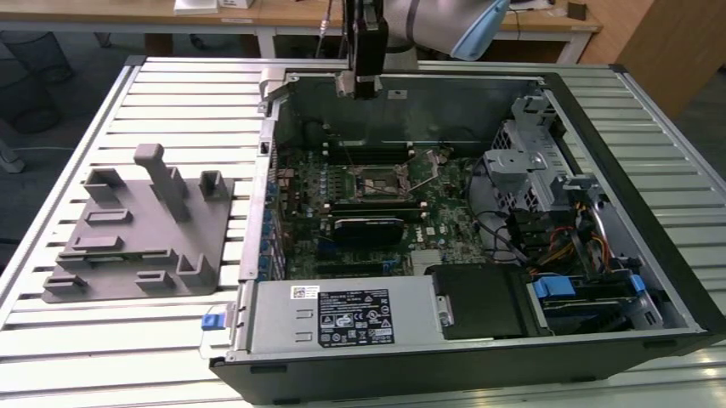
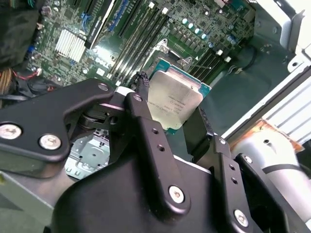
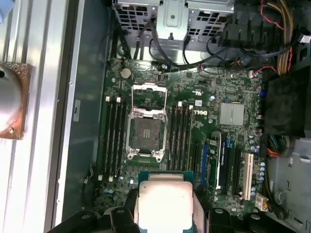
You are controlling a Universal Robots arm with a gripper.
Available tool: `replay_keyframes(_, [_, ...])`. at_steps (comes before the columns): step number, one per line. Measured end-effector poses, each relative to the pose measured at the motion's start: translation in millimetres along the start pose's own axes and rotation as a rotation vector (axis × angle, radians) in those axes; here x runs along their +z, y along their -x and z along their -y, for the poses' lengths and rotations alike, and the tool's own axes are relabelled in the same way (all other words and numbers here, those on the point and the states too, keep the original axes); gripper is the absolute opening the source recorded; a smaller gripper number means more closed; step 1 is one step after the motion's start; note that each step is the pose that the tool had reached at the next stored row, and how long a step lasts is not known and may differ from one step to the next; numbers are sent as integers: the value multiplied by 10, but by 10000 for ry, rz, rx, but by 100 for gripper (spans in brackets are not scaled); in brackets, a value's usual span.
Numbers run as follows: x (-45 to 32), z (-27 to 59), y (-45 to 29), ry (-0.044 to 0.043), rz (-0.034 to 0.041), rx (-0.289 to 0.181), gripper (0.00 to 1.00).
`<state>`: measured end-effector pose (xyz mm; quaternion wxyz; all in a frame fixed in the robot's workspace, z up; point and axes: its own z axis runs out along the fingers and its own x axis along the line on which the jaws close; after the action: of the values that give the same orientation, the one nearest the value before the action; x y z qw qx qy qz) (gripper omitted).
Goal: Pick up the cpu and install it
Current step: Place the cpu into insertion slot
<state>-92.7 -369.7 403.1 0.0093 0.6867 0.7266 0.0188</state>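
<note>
Slatted tabletop carries an open computer case, motherboard face up. A grey holder block sits on the exterior view's left, just beside the case. The socket has its metal frame swung open. The pincer hangs at upper centre of the exterior view, over the case's far wall – clamped on the cpu by its edges, above the board and apart from the socket

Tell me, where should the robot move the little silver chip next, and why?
Probably carry it sideways until it sits over the open socket. The gripper is shut on the cpu, above the motherboard; in the first wrist view the socket's frame is flipped open and empty, and the cpu is off to one side of it.
</note>
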Motion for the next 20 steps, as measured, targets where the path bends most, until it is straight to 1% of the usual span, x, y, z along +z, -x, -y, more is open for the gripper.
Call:
replay_keyframes(3, [3,-13,-7,1,33,217,53])
replay_keyframes(6, [17,-31,-9,2,36,258,53])
replay_keyframes(11, [104,-79,-55,2,35,236,53])
replay_keyframes(13, [140,-89,-63,4,31,148,53])
replay_keyframes(17, [204,-90,-64,-1,11,-379,53])
replay_keyframes(20, [256,-146,-70,-2,9,-426,53])
